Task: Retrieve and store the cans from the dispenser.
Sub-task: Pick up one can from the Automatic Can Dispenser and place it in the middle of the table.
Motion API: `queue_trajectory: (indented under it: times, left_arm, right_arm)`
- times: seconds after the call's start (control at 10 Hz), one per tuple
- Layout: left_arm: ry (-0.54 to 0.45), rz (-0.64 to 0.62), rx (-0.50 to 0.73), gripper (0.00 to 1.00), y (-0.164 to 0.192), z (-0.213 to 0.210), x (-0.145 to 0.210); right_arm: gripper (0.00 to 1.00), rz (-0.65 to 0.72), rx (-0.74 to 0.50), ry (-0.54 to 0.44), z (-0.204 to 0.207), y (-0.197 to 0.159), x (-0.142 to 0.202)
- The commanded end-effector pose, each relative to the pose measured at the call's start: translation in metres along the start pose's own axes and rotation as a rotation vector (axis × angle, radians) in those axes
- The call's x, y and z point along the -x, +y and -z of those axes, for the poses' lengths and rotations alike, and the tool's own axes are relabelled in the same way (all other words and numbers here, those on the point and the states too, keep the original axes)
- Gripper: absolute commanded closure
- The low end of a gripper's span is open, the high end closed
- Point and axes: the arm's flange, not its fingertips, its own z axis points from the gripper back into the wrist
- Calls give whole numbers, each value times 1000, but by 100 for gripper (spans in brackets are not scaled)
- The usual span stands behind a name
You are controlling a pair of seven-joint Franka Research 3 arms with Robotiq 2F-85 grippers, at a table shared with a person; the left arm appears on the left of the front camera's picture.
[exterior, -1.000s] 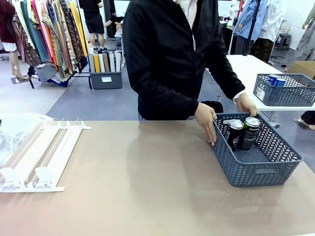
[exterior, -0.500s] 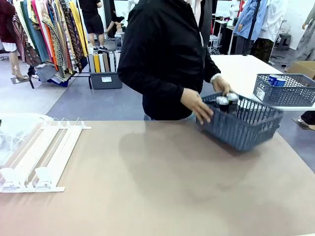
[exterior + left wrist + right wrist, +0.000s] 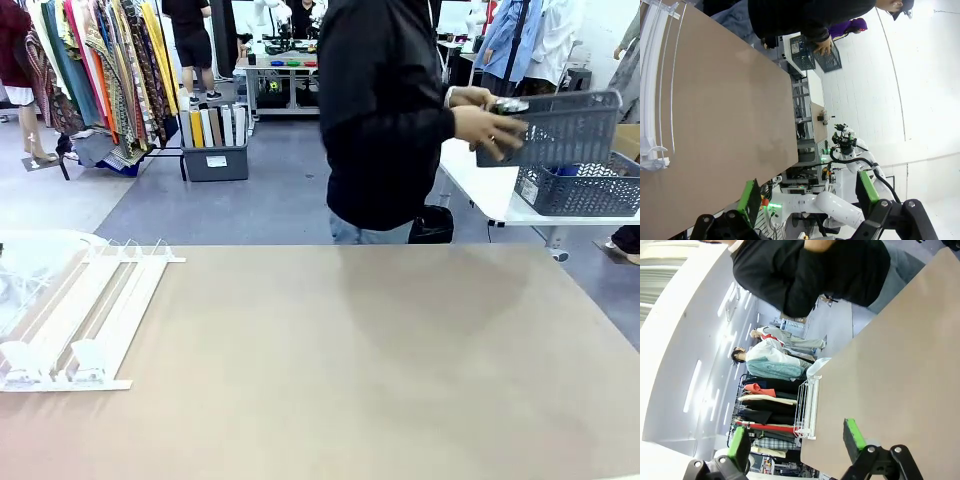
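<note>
Dispenser (image 3: 657,85) far beyond left gripper (image 3: 807,197), jaws apart; right gripper (image 3: 796,440) likewise apart.

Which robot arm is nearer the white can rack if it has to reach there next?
Probably the left. The dispenser lies at the table's left edge, on the left arm's side. The left gripper is open, holding nothing.
</note>
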Motion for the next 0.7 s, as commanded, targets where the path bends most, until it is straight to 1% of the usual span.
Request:
queue_trajectory:
  times: [0.0, 0.6]
  left_arm:
    - [-6, 19, 19, 0, -1, 2, -1]
    - [-6, 19, 19, 0, -1, 2, -1]
  right_arm:
    - [0, -10, -15, -11, 2, 3, -1]
    - [0, -10, -15, -11, 2, 3, -1]
